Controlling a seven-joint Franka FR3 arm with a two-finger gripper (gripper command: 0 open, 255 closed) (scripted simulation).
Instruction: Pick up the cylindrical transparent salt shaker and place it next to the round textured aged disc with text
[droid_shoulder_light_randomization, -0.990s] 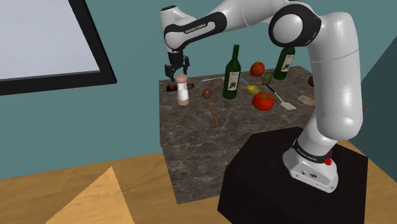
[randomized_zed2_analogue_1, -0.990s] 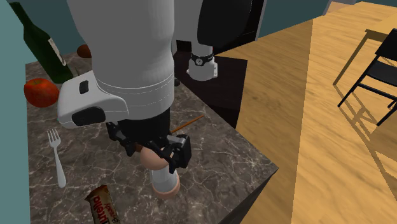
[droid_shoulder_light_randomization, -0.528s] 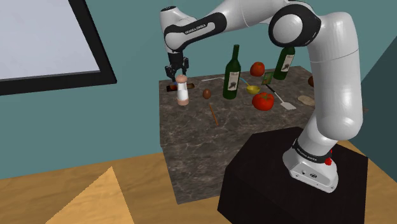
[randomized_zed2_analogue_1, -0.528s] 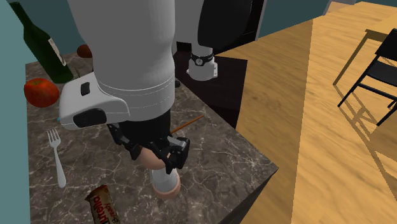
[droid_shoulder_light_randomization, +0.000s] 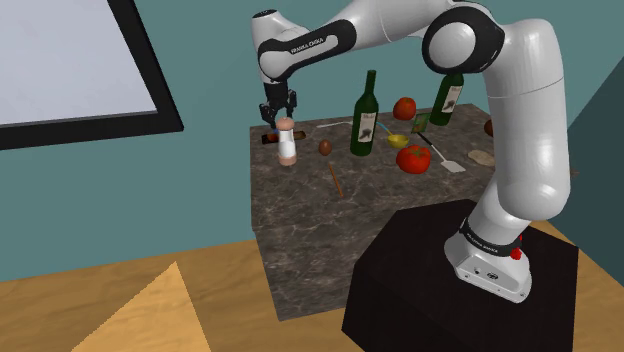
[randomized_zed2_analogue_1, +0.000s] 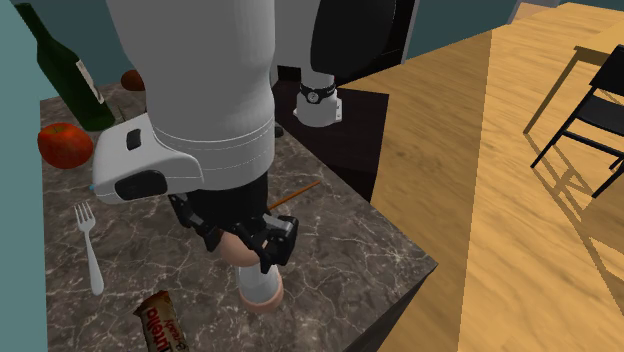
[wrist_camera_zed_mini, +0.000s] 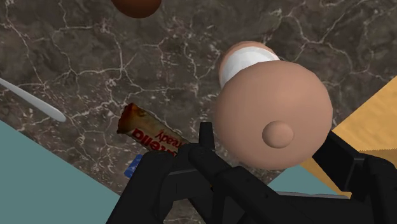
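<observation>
The salt shaker (droid_shoulder_light_randomization: 288, 143) has a tan domed cap and a pale body. It stands upright near the marble table's corner at the shoulder view's left, base (randomized_zed2_analogue_1: 262, 293) on the stone. My gripper (droid_shoulder_light_randomization: 280, 119) comes down on it from above. Its black fingers (wrist_camera_zed_mini: 202, 145) press both sides of the cap (wrist_camera_zed_mini: 270, 114), shut on the shaker. The black hand (randomized_zed2_analogue_1: 250, 245) covers the shaker's top in the second exterior view. A pale flat round disc (droid_shoulder_light_randomization: 483, 157) lies at the table's far right end, well away from the gripper.
A wrapped chocolate bar (randomized_zed2_analogue_1: 157, 320) and a white fork (randomized_zed2_analogue_1: 88, 247) lie beside the shaker. Farther along stand two dark bottles (droid_shoulder_light_randomization: 366, 115), two tomatoes (droid_shoulder_light_randomization: 414, 158), a brown egg-shaped thing (droid_shoulder_light_randomization: 326, 147) and a thin stick (droid_shoulder_light_randomization: 335, 178). The table edge (randomized_zed2_analogue_1: 400, 290) drops to wooden floor.
Between one second and half a second ago the hand turned slightly and its near finger drew in against the shaker's cap. Nothing has moved since.
</observation>
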